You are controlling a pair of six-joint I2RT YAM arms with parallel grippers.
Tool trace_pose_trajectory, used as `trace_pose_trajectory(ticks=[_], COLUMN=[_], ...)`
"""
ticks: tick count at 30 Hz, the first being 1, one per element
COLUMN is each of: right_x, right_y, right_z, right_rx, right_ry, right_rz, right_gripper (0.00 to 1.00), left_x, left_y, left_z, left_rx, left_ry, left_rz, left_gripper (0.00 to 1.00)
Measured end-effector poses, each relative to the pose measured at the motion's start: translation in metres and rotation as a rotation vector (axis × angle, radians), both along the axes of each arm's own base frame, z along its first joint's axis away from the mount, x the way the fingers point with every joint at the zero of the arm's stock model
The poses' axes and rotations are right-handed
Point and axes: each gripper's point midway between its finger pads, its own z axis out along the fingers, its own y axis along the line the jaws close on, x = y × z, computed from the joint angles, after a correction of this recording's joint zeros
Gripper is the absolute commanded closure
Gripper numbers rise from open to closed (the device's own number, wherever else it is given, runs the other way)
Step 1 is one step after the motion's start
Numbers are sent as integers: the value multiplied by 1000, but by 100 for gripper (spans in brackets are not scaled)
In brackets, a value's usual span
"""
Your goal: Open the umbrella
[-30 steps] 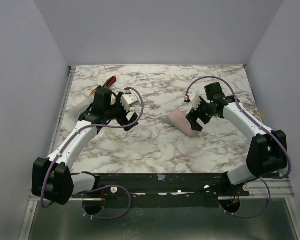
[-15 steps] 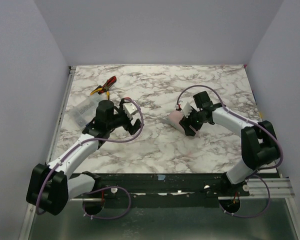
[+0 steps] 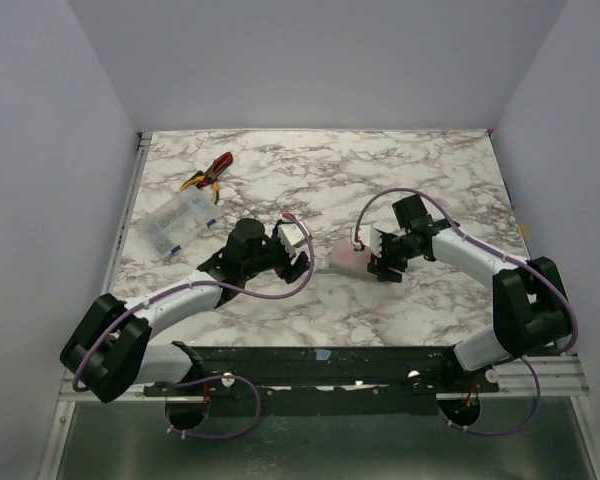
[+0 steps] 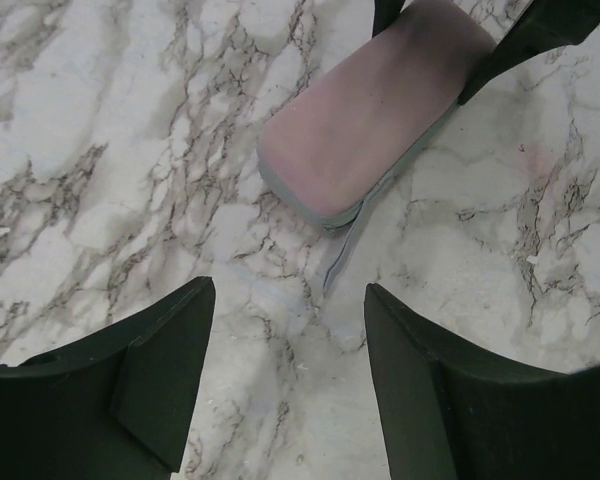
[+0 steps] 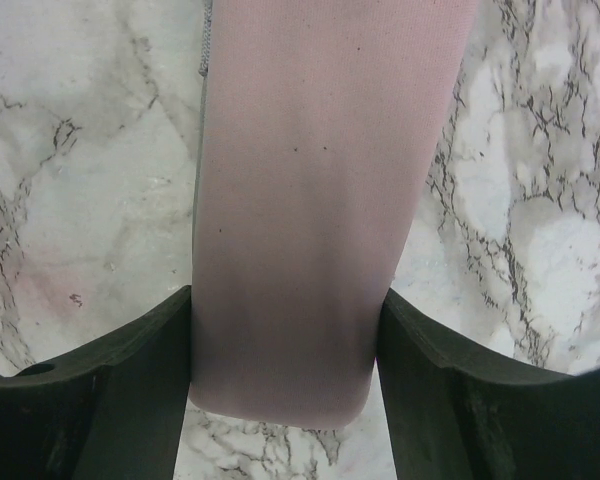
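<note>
The umbrella [image 3: 346, 258] lies folded on the marble table, a pale lavender-pink bundle with no shaft or handle showing. My right gripper [image 3: 385, 262] straddles its right end. In the right wrist view both black fingers press against the sides of the umbrella [image 5: 310, 200], so the right gripper [image 5: 285, 300] is shut on it. My left gripper [image 3: 302, 260] stands just left of the bundle's free end. In the left wrist view the left gripper [image 4: 288, 290] is open over bare marble, with the umbrella [image 4: 365, 130] a little ahead and its thin strap [image 4: 345, 250] trailing toward the fingers.
A clear plastic box [image 3: 178, 220] lies at the left of the table, with red-and-yellow pliers [image 3: 208, 172] behind it. Pale walls close the table [image 3: 310, 160] at the back and on both sides.
My left arm has swung right, away from the plastic box and up to the umbrella's left end, its jaws narrowing. The right gripper has closed onto the umbrella, which shifted slightly left.
</note>
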Motion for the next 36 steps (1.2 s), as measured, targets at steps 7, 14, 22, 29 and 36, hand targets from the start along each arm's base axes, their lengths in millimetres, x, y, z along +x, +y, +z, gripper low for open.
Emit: trace_pose_trajectory(ticks=[7,14,22,29,36], right_x=[-15,-22,-22,-22,-25], right_y=[0,1,2,2,1], right_z=[0,0,0,0,0], right_rx=[15,25,28,29,28], right_ry=[-53,-66,-67,-66,-80], right_rz=[128,173,176,176,200], right_gripper=[48,49,49,49,49], left_x=[-9,-25,-32,-29,-43], left_y=[-23,-33,-32,-37,-25], left_z=[-26,-54,-91,-97,-49], left_rx=[-5,31,102,109,25], left_ry=[82,89,123,116,22], left_rz=[-3,-52,-64,-51,-70], left_gripper=[45,46,46,46,47])
